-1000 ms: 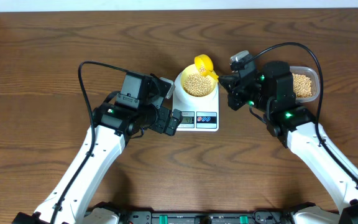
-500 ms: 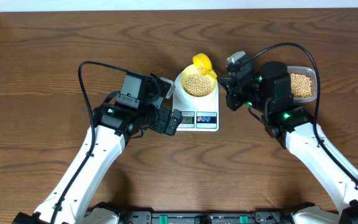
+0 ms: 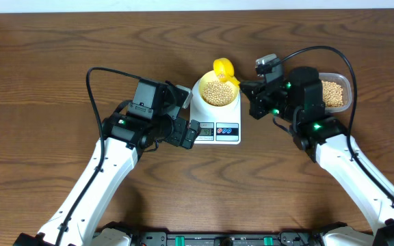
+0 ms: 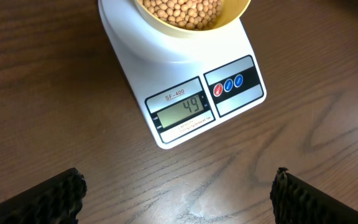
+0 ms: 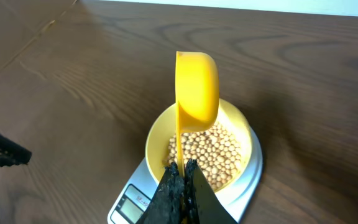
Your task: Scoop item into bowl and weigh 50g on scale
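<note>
The pale-yellow bowl (image 3: 217,91) sits on the white scale (image 3: 217,130) and holds many beige beans (image 3: 217,92). In the left wrist view the scale's display (image 4: 180,109) reads 49. My right gripper (image 3: 246,89) is shut on the handle of a bright yellow scoop (image 3: 224,69), tipped on its side over the bowl's far rim; it shows clearly in the right wrist view (image 5: 196,87) above the bowl (image 5: 157,137). My left gripper (image 3: 191,132) is open and empty, at the scale's front left corner, over bare table (image 4: 179,199).
A clear plastic tub (image 3: 335,93) with more beans stands at the right, behind my right arm. Dark wood table all round; a pale wall edge runs along the back.
The scoop and right gripper shifted slightly left and back again over the bowl's far rim. The left arm has not moved.
</note>
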